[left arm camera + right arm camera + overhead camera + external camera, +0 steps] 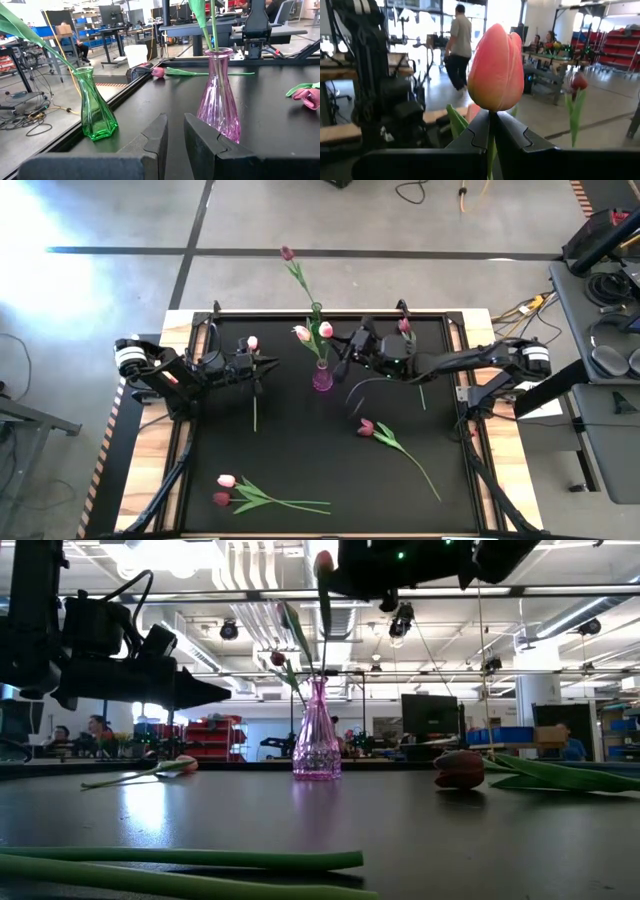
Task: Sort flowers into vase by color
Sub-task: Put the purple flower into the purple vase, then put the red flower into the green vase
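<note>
A pink glass vase stands mid-table with a pale pink tulip in it. Behind it a green vase holds a dark red tulip. My right gripper hovers above the pink vase, shut on another pale pink tulip. My left gripper waits left of the pink vase, narrowly open with nothing between its fingers, over a pale tulip lying flat. My right gripper pinches the pale pink tulip's stem just under the head between its two fingers. It comes level from the table's right side, and the fingers lie across the stem. The tulip stands upright, and its stem runs down to the pink vase's mouth.
More tulips lie flat on the black mat: a dark red one near the middle right, one under the right arm, and a pale and a dark red pair at the near left. People stand in the room beyond the table.
</note>
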Available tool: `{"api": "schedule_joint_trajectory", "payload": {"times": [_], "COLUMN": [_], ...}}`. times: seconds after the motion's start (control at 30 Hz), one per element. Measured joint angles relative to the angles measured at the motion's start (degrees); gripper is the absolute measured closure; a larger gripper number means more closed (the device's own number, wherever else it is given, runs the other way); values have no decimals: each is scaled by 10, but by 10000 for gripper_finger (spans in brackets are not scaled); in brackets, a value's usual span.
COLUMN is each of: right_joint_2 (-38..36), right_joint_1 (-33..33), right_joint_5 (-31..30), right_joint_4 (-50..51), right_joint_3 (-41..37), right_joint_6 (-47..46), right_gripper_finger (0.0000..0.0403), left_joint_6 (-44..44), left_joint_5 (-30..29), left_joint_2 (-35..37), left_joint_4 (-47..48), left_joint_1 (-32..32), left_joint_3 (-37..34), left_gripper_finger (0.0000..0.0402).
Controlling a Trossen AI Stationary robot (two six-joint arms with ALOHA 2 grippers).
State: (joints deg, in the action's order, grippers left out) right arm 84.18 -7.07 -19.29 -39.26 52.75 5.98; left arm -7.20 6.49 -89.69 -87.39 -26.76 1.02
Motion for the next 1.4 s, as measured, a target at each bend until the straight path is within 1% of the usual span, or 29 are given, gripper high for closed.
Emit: {"api": "schedule_joint_trajectory", "payload": {"times": [0.13,0.23,0.3,0.47,0.6,0.7,0.8,1.03,1.17,1.27,1.33,1.4], "right_joint_2": [30,52,66,80,76,58,37,-9,-41,-74,-95,-117], "right_joint_1": [0,0,0,0,1,3,5,8,16,26,33,39], "right_joint_5": [-2,-2,-2,-2,-2,-2,-2,-3,-6,-47,-87,-111], "right_joint_4": [-4,-6,6,16,79,114,134,197,281,362,414,456], "right_joint_3": [9,21,27,51,67,77,81,78,76,76,71,54], "right_joint_6": [1,29,41,35,26,26,28,33,40,28,19,3], "right_gripper_finger": [389,378,359,291,243,219,207,204,208,233,262,300], "left_joint_6": [0,0,0,0,0,0,0,0,-1,-4,-4,-4], "left_joint_5": [0,0,0,0,0,0,0,0,0,0,0,1], "left_joint_2": [0,0,0,0,0,0,0,0,0,0,0,0], "left_joint_4": [0,1,2,5,6,10,10,9,10,14,14,14], "left_joint_1": [0,0,0,0,0,0,0,0,0,0,0,0], "left_joint_3": [0,0,0,0,0,0,0,0,0,0,0,0], "left_gripper_finger": [355,355,355,355,355,355,355,355,355,355,355,355]}}
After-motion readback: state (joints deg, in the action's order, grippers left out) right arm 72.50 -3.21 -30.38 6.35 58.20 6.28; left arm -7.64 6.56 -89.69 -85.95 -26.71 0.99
